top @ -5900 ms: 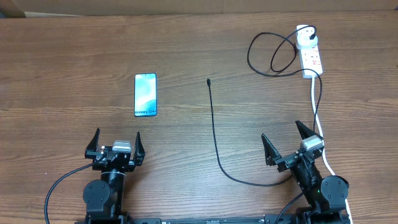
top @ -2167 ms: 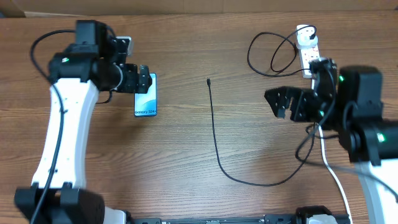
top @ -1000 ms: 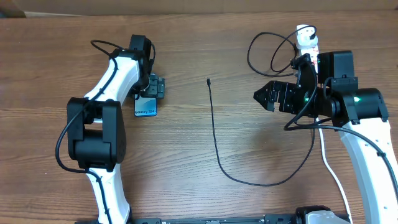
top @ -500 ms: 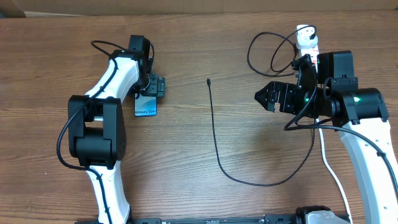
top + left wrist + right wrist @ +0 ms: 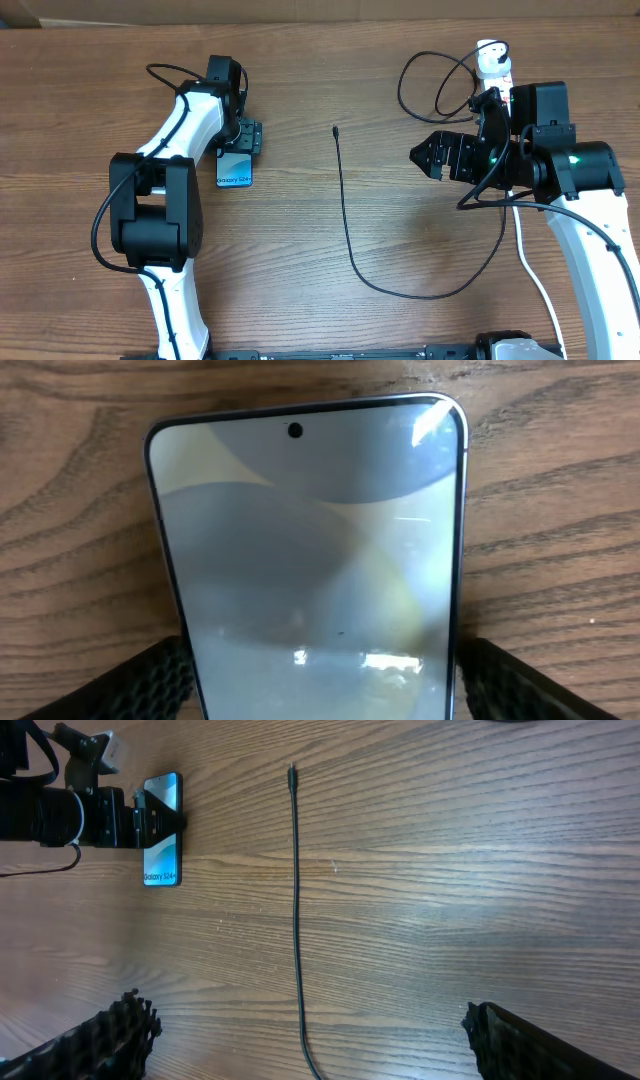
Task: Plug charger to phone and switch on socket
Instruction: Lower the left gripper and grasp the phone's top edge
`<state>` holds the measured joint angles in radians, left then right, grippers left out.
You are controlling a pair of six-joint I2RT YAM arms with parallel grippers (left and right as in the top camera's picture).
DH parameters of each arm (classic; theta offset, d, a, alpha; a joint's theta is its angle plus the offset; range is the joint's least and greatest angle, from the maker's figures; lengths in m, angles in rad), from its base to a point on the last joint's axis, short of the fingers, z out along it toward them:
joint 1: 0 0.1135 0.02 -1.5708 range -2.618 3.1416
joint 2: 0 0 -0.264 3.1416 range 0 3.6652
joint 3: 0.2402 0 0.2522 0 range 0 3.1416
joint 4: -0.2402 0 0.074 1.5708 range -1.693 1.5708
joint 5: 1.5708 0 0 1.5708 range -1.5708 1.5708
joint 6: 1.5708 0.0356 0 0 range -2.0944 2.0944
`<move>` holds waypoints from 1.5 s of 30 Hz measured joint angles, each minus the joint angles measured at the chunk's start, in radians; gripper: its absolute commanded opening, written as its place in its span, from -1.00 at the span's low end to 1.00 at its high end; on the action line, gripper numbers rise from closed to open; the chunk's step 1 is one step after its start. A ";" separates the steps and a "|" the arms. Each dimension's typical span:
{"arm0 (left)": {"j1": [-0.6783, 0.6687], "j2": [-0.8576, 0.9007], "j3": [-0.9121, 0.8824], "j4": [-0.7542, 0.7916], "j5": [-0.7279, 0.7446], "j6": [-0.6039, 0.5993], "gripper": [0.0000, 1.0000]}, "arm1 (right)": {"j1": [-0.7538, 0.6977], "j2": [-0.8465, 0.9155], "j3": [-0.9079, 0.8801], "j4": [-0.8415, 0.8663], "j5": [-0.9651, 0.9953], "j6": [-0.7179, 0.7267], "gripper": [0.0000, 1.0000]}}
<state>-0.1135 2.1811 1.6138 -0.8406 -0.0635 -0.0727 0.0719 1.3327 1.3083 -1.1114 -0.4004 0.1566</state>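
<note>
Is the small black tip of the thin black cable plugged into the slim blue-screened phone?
No, the cable's black tip lies on the wooden table, apart from the phone.

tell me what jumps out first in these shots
The glowing blue phone left of centre on the brown table catches the eye first, with the left gripper straddling its far end. Next comes the long black charger cable lying loose down the middle, its tip plugged into nothing. On the right, the right gripper hangs wide open near the white power strip.
</note>
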 measured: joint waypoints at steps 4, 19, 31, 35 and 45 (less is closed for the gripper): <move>0.000 0.000 0.000 0.000 -0.002 0.001 0.32 | 0.000 0.000 0.000 -0.001 0.000 0.000 1.00; -0.001 0.007 0.082 -0.107 0.007 -0.004 0.24 | 0.000 0.000 0.000 0.001 0.000 0.000 1.00; -0.001 0.013 0.179 -0.209 -0.052 -0.003 0.76 | 0.000 0.000 0.000 0.000 0.000 0.001 1.00; 0.008 0.013 0.178 -0.262 -0.098 0.000 0.71 | 0.000 0.000 0.000 0.000 0.000 0.000 1.00; 0.106 0.013 0.097 -0.172 -0.048 0.028 0.97 | 0.000 0.000 0.000 -0.009 0.000 0.000 1.00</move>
<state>-0.0078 2.1941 1.7111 -1.0126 -0.1120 -0.0444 0.0723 1.3327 1.3083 -1.1202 -0.4004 0.1570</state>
